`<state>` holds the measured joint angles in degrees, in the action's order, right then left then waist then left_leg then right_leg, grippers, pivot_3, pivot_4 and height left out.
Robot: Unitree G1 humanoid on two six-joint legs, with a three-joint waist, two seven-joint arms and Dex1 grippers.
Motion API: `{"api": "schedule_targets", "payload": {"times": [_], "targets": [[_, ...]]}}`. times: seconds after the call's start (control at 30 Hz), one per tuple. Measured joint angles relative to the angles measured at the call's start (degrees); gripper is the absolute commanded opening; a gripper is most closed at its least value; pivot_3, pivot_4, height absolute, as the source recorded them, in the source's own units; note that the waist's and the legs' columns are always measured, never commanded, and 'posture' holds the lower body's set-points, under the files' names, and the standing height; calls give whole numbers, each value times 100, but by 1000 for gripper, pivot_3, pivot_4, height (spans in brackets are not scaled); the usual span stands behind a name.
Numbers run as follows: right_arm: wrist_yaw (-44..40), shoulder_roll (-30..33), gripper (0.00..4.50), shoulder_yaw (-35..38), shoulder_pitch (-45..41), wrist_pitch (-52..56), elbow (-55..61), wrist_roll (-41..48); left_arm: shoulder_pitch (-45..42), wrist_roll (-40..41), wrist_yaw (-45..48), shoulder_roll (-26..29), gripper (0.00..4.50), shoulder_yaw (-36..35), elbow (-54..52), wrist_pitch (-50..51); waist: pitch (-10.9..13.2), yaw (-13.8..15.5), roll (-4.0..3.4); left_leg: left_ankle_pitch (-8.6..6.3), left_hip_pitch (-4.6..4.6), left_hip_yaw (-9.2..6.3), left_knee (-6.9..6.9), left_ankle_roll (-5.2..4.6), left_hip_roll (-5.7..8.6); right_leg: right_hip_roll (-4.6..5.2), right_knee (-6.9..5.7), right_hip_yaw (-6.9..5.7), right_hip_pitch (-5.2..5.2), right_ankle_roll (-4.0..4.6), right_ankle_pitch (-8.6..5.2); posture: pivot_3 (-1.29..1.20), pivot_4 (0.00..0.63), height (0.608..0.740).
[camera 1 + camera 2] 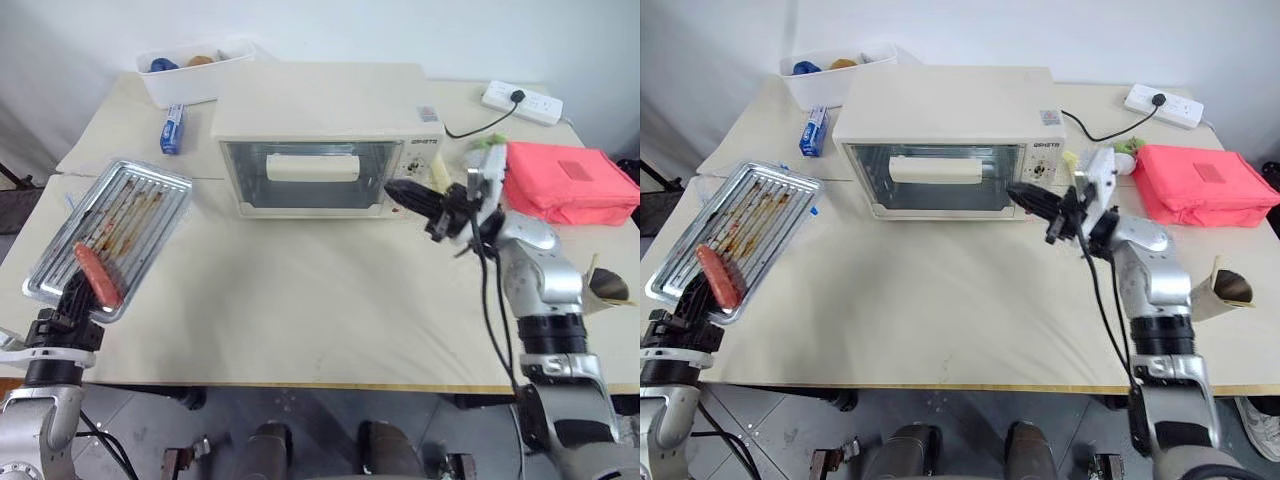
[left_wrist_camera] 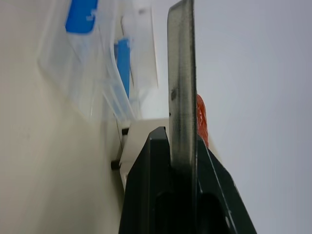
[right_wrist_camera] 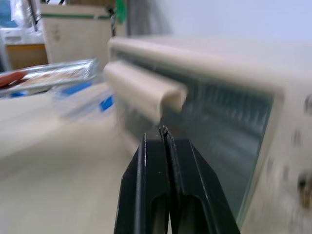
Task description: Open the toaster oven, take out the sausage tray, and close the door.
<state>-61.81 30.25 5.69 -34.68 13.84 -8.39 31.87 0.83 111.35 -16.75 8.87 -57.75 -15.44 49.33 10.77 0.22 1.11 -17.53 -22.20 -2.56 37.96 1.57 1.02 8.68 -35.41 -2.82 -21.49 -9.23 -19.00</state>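
The tables are bearing the toaster oven [image 1: 325, 105] at their back, the door [image 1: 305, 175] standing shut; the sausage tray [image 1: 125, 225] is hanging tilted over the tables' left edge, clamped at its near rim by the left gripper [image 1: 75, 298]; the right gripper [image 1: 405, 194], fingers pressed together, is hovering just before the door's right end.

A staged test room rather than a kitchen: 2 plain beige tables pushed together before bare white walls, the toaster oven [image 1: 330, 140] fed by a power strip [image 1: 522, 102] at 1 o'clock.
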Motion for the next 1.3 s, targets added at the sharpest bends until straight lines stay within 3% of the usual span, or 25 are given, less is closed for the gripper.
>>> {"api": "schedule_targets", "payload": {"times": [0.1,0.2,0.37,0.57,0.87,1.1,1.3], "targets": [[-268,514,1728,178,850,111,749,90,152,14,245,140,0,188,1,337,0,3,0,-2,0,6,-1,-2,-1,-3,8,1,2,0,0,0,150,740],[-395,878,2787,396,1878,241,1649,215,503,16,569,673,0,535,243,927,1,-15,-3,-6,5,11,-3,-3,-8,-8,11,10,1,1,-1,0,150,740],[-342,1151,4491,653,2508,420,2505,458,337,19,902,1315,0,1018,1000,1479,4,26,-8,-5,22,15,1,-5,-12,-13,20,23,4,8,3,0,150,740],[-228,1286,4491,1019,3226,301,2946,341,-433,15,1132,1906,0,2313,1914,2125,4,152,-8,-13,7,2,2,-15,-2,-6,36,30,0,8,4,0,150,740],[51,1364,4491,1800,4263,299,3563,356,-1685,-73,1187,2136,0,3786,2944,2410,4,116,-10,-12,10,14,-1,-13,-5,-11,15,30,-1,3,7,0,150,740],[97,1339,4491,2431,5452,267,4103,350,-2791,-1707,2136,2232,0,4670,3616,2785,2,211,-12,-4,7,45,5,-16,7,-9,35,30,6,-1,8,0,150,740],[312,1254,4491,2618,5718,257,4369,353,-3275,-3098,3296,2170,0,5097,3699,2771,-3,357,-21,8,8,41,5,-15,13,-6,35,29,12,-9,16,0,150,740]]}}
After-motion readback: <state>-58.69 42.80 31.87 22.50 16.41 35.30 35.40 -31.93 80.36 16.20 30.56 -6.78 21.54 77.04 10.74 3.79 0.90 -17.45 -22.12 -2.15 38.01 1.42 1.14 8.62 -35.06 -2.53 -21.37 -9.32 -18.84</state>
